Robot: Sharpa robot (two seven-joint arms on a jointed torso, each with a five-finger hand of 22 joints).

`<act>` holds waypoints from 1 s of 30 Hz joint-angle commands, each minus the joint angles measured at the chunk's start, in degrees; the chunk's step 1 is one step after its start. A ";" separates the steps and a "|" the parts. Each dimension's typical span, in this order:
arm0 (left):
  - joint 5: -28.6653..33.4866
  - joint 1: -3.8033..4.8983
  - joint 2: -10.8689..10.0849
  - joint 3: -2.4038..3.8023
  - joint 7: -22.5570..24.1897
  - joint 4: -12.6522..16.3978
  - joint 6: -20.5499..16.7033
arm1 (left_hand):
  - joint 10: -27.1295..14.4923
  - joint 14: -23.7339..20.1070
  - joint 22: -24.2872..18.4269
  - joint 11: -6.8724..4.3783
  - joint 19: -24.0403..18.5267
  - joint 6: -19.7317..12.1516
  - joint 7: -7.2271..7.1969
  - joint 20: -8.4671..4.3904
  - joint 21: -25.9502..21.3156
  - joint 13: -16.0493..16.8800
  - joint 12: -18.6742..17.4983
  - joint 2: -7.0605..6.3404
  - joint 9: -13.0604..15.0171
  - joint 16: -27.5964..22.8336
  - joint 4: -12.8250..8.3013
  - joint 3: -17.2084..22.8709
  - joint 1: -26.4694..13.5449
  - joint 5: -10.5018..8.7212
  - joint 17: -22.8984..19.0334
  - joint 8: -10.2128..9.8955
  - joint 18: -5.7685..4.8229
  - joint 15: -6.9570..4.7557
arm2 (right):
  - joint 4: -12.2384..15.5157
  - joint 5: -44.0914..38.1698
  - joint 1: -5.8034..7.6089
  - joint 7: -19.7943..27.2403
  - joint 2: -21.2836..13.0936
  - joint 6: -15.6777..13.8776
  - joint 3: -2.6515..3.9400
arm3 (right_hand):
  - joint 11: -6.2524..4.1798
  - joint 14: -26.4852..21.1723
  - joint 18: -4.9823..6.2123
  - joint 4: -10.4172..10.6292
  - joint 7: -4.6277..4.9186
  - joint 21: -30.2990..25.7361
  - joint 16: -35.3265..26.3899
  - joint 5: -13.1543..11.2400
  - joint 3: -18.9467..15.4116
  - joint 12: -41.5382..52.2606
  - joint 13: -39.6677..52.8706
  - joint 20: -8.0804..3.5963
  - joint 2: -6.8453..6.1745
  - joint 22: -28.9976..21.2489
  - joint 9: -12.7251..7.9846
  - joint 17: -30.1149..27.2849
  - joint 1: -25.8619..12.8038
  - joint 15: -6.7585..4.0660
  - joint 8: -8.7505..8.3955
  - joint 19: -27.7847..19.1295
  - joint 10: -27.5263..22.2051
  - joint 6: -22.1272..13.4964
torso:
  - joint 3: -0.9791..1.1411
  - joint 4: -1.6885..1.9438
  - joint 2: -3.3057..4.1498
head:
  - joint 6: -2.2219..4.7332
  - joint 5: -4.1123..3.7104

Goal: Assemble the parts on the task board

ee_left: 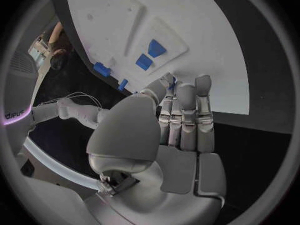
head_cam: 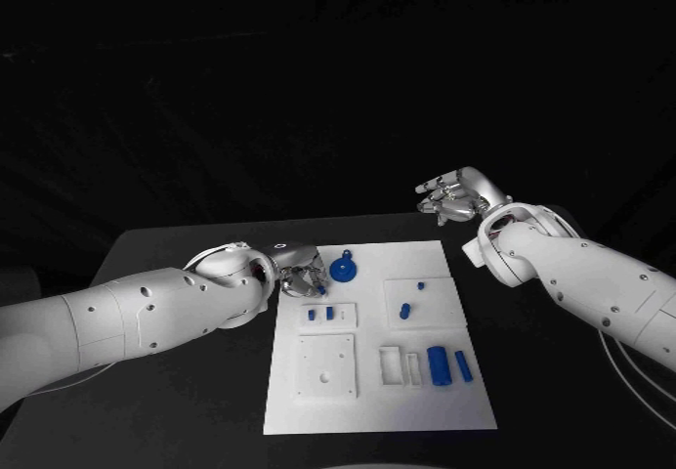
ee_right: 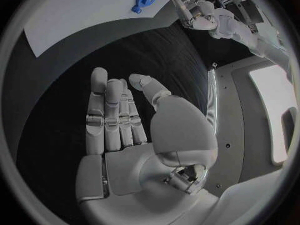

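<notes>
Dim scene, black all around; the board [head_cam: 378,337] glows brightest, lit from overhead. Soft sheen on the arms, no harsh glare. Head view is sharp in the middle. Wrist views bend straight edges hard, with dark rims around each circle.

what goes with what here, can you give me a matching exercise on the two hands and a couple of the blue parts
Things:
1. left hand
2. right hand
3. round blue part with a loop
4. two long blue parts

Places or states:
A. side by side on the task board, near edge right
B. raised beyond the board's far right corner, holding nothing
C. at the board's far left edge
D. on the board just beside the left hand

Pairs: 1-C, 2-B, 3-D, 4-A
</notes>
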 commanded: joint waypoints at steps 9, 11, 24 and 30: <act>0.14 -0.15 1.08 -0.64 -0.21 -0.45 1.18 | -0.21 0.22 1.07 0.03 0.10 -0.19 0.30 -0.28 -0.09 -0.03 -0.19 -0.46 0.05 -0.23 -0.12 0.27 0.11 -0.17 0.10 0.12 1.20 -0.09 | 0.09 -0.08 -0.02 0.49 0.25 0.90 0.02 | 0.05 -0.47 1.41 -0.01 0.35 0.19 -0.21 0.38 0.37 -0.23 0.02 0.16 0.06 0.12 -0.02 -0.09 0.12 0.10 -0.09 0.90 0.13 0.14 | -0.02 0.02 0.01 | -0.06 -0.04; 0.14 -0.16 1.13 -0.73 -0.24 -0.38 1.34 | -0.21 0.22 1.07 0.03 0.10 -0.19 0.30 -0.28 -0.09 -0.03 -0.19 -0.46 0.05 -0.23 -0.12 0.27 0.11 -0.17 0.10 0.12 1.20 -0.09 | 0.09 -0.10 -0.02 0.47 0.26 0.89 0.02 | 0.05 -0.47 1.41 -0.01 0.35 0.19 -0.21 0.38 0.37 -0.23 0.02 0.16 0.06 0.12 -0.02 -0.09 0.12 0.10 -0.09 0.90 0.13 0.14 | -0.02 0.03 0.00 | -0.07 -0.08; -0.06 -0.17 1.09 -0.97 -0.85 -0.02 2.68 | -0.23 0.25 1.08 0.04 0.08 -0.15 0.31 -0.28 0.00 -0.04 -0.20 -0.42 0.05 -0.28 -0.30 0.37 0.17 -0.21 0.14 0.12 1.24 -0.09 | 0.04 -0.15 -0.03 0.43 0.22 0.98 0.02 | 0.05 -0.47 1.41 -0.01 0.35 0.19 -0.21 0.38 0.37 -0.23 0.02 0.16 0.06 0.12 -0.02 -0.09 0.12 0.10 -0.09 0.90 0.13 0.14 | -0.03 0.04 0.00 | -0.18 -0.15; -0.44 -0.17 1.03 -1.01 -1.06 -0.01 2.53 | 0.25 0.38 1.07 -0.13 0.18 0.26 0.22 -0.35 0.09 -0.02 -0.17 -0.36 0.07 -0.29 -0.45 0.26 0.24 -0.23 0.16 0.14 1.26 -0.20 | -0.01 -0.15 -0.03 0.42 0.22 1.02 0.02 | 0.05 -0.47 1.41 -0.01 0.35 0.19 -0.21 0.38 0.37 -0.23 0.02 0.16 0.06 0.12 -0.02 -0.09 0.12 0.10 -0.09 0.90 0.13 0.14 | -0.05 0.06 0.02 | -0.24 -0.16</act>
